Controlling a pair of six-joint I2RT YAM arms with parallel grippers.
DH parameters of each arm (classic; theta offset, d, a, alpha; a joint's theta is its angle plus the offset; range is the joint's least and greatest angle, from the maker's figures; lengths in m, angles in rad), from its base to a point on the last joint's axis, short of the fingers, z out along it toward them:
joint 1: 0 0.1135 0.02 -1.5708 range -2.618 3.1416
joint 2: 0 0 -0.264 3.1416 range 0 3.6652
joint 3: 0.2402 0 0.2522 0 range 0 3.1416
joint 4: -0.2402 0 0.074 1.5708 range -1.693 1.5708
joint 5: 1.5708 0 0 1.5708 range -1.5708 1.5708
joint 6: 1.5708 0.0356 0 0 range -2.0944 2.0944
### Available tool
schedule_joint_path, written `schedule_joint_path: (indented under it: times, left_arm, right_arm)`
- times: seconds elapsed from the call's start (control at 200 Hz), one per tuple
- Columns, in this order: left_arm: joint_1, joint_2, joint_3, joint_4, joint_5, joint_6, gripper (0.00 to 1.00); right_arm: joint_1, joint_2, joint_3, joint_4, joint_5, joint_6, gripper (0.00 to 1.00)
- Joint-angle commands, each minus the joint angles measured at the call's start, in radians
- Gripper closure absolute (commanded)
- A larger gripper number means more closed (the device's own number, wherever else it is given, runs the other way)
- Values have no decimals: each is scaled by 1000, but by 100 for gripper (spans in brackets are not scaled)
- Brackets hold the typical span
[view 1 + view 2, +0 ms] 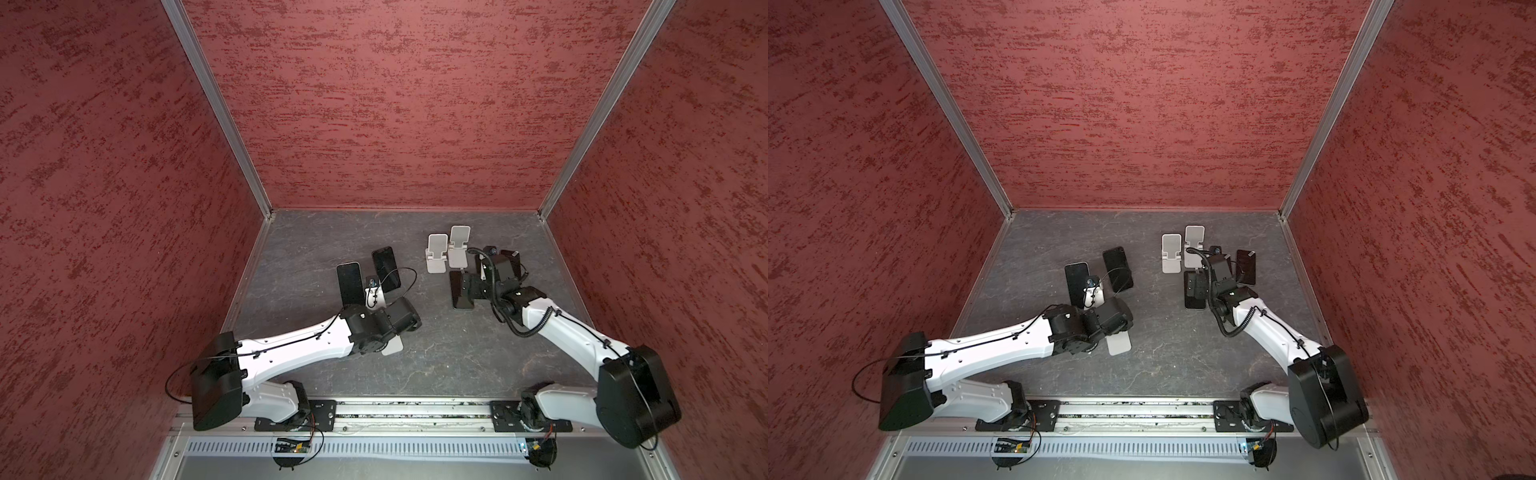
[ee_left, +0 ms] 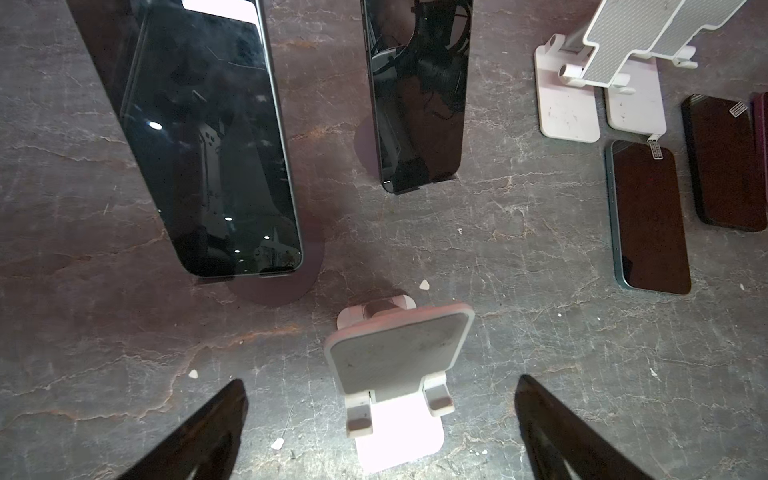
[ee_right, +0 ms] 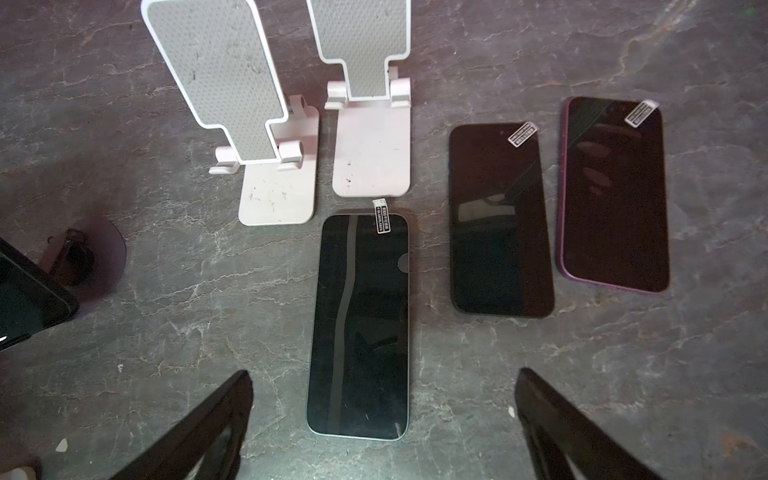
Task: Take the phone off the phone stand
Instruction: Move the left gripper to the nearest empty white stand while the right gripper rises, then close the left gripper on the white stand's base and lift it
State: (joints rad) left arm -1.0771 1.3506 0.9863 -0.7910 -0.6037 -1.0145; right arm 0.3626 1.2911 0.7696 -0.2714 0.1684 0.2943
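Two phones stand propped on dark round-based stands (image 2: 286, 286) at the tabletop's (image 2: 540, 332) left: the nearer phone (image 2: 208, 137) and the farther phone (image 2: 419, 95), screens tilted back as if for viewing. My left claw (image 2: 380, 380) hangs spread and empty over a bare white stand (image 2: 399, 353), just short of them. My right claw (image 3: 384, 372), equally spread, hovers above a flat-lying phone (image 3: 359, 324).

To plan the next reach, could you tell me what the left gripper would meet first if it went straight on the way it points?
Probably the empty white stand, which sits centred just ahead of the open left gripper, though depth is unclear.
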Motion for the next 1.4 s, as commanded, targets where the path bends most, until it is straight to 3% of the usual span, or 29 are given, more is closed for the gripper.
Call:
schedule_joint_path:
  times: [0.0, 1.398]
  left_arm:
    - [13, 23, 32, 33, 18, -4, 1]
    - [85, 144, 6, 140, 76, 21, 17]
  right_arm:
    - [-8, -20, -16, 37, -17, -3, 1]
    - [-11, -32, -35, 42, -31, 2, 1]
